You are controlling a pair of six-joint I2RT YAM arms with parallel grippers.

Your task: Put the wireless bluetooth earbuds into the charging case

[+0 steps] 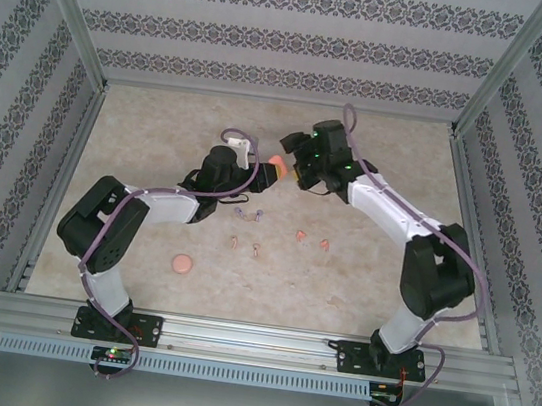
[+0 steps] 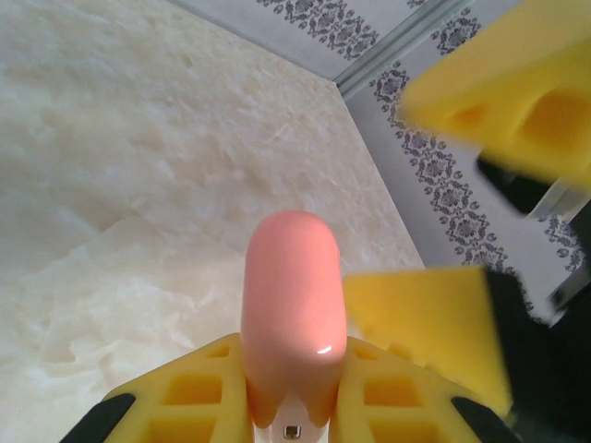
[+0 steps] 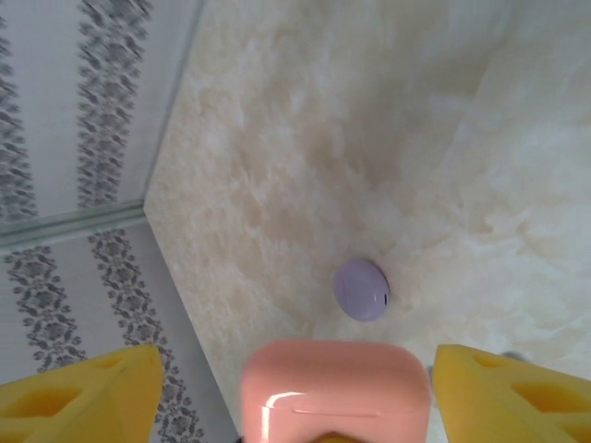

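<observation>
A salmon-pink charging case (image 2: pixel 288 305) is clamped upright between the yellow fingers (image 2: pixel 189 392) of my left gripper (image 2: pixel 291 360), held above the table. In the top view the case (image 1: pixel 278 169) hangs between both grippers. My right gripper (image 3: pixel 295 374) is open near the same case (image 3: pixel 332 388), which is not between its fingers; its yellow fingers (image 2: pixel 434 318) sit close at the right in the left wrist view. The case lid looks shut. The earbuds lie on the table in pairs: purple (image 1: pixel 258 214), coral-red (image 1: pixel 301 236), pale pink (image 1: pixel 256 250).
A round lilac case (image 3: pixel 360 289) lies on the marbled table below the held case. A round coral case (image 1: pixel 181 264) sits at the front left. Patterned walls and metal posts (image 1: pixel 70 18) close in the table on three sides.
</observation>
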